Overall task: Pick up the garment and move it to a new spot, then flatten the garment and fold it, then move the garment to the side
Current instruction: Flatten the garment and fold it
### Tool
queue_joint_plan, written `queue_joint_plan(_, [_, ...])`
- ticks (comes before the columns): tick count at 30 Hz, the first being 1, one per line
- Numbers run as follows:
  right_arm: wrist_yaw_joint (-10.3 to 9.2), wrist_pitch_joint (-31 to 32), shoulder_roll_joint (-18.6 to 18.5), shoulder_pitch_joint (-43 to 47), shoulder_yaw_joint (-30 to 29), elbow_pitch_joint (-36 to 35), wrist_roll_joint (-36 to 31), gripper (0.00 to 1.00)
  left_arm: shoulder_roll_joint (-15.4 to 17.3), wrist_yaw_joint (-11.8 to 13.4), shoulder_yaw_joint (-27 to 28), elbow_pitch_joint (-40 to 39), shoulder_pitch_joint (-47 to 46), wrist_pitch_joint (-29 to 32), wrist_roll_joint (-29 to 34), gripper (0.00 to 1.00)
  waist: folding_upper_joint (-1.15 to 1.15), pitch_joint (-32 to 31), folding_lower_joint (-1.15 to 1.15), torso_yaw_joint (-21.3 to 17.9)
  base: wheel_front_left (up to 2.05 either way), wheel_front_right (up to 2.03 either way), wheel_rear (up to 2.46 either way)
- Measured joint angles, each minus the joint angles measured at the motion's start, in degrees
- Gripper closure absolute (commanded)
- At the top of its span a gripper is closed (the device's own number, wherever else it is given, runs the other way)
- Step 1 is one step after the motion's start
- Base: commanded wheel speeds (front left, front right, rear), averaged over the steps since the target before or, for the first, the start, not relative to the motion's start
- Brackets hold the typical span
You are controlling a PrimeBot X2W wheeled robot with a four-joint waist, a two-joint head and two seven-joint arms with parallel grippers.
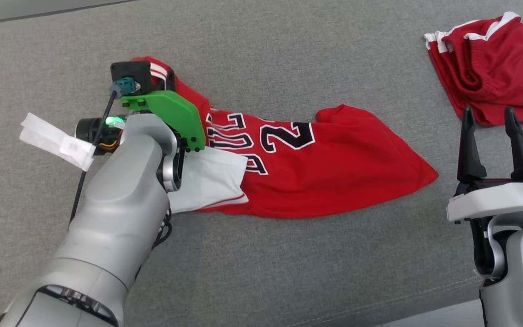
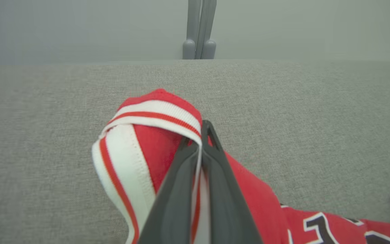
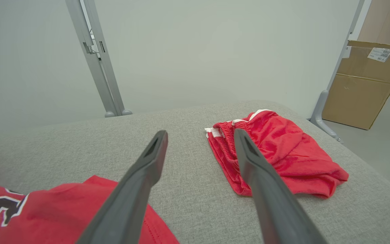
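Observation:
The garment (image 1: 325,168) is a red jersey with black and white lettering, lying crumpled across the grey cushion (image 1: 288,263). Its white inner side shows beside my left wrist (image 1: 166,113). In the left wrist view my left gripper (image 2: 200,135) is shut on the garment's (image 2: 147,149) red-and-white striped trim at its far left end. That end bunches up around the fingers. My right gripper (image 1: 490,118) stands open and holds nothing, to the right of the garment's pointed corner. In the right wrist view the right gripper (image 3: 200,135) hovers past the garment's (image 3: 46,206) right end.
A pair of red shorts (image 1: 493,63) lies bunched at the far right, just beyond my right gripper; the shorts (image 3: 276,156) sit close behind its right finger. A cardboard box (image 3: 364,84) and metal frame posts (image 3: 96,61) stand off the cushion. The cushion's front edge (image 1: 425,313) runs at the lower right.

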Motion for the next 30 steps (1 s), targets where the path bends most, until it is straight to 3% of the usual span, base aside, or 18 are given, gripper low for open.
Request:
queue_joint_plan(6, [0.0,-0.81,0.0,-0.94,0.53,0.14,0.09,0.0,-0.02,1.92,0.77,2.57,-4.13,-6.84,0.02,1.0,0.0,1.3,0.0,-1.31,0.0,0.0,0.0])
queue_joint_plan(11, [0.0,-1.26,0.0,-1.53,0.54,0.74,0.09,0.0,-0.01,1.14,1.51,5.79,-6.65,-7.82,-0.01,1.0,0.0,1.96,0.0,-1.96,0.0,0.0,0.0])
queue_joint_plan(12, [0.0,-1.32,0.0,-1.54,0.33,0.9,0.08,0.0,0.0,0.13,1.51,6.56,-6.88,-7.83,-0.02,0.54,0.0,1.97,0.0,-1.9,0.0,0.0,0.0])
queue_joint_plan(13, [0.0,-1.36,-0.01,-1.53,0.08,1.1,0.08,0.0,0.02,-0.69,1.47,7.15,-7.06,-8.0,-0.03,0.0,0.0,1.94,0.0,-1.75,0.0,0.0,0.0])
queue_joint_plan(21, [0.0,-1.59,0.02,-0.62,-0.92,1.38,-0.05,0.0,0.09,-3.24,2.16,6.24,-6.36,-8.51,-0.29,0.0,0.0,0.13,0.0,0.67,0.0,0.0,0.0])
queue_joint_plan(30, [0.0,-0.92,0.01,0.94,-1.74,0.15,-0.1,0.0,0.07,-6.13,0.0,6.86,0.74,-6.08,-1.78,0.0,0.0,-2.63,0.0,4.19,0.0,0.0,0.0])
